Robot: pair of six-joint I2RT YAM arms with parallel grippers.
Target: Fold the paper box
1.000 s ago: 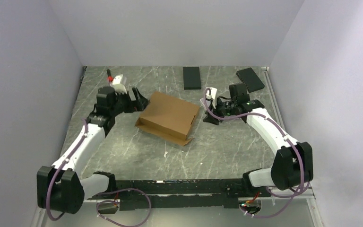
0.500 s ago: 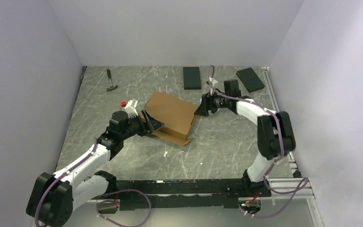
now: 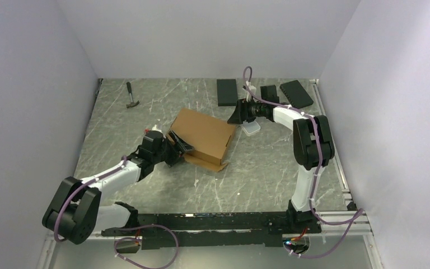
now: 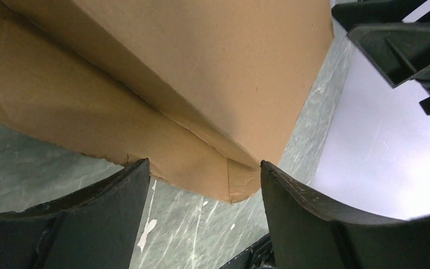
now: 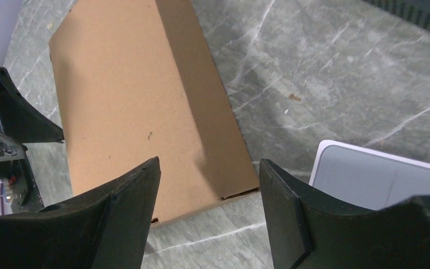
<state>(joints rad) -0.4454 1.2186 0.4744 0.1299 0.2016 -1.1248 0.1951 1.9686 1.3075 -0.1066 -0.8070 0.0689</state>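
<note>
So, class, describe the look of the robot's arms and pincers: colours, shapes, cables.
The left arm and right arm have white shells, bulky black joints and looping purple cables. The left pincer and right pincer each have two broad black tapered fingers.

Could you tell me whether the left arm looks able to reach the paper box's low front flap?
Probably yes: the left gripper is open, facing the paper box, whose flap lies just ahead, nothing between.

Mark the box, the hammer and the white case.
box (image 3: 201, 133): top view, on its upper panel.
hammer (image 3: 130, 93): top view, on its handle.
white case (image 5: 378, 179): right wrist view, on its flat face.
</note>
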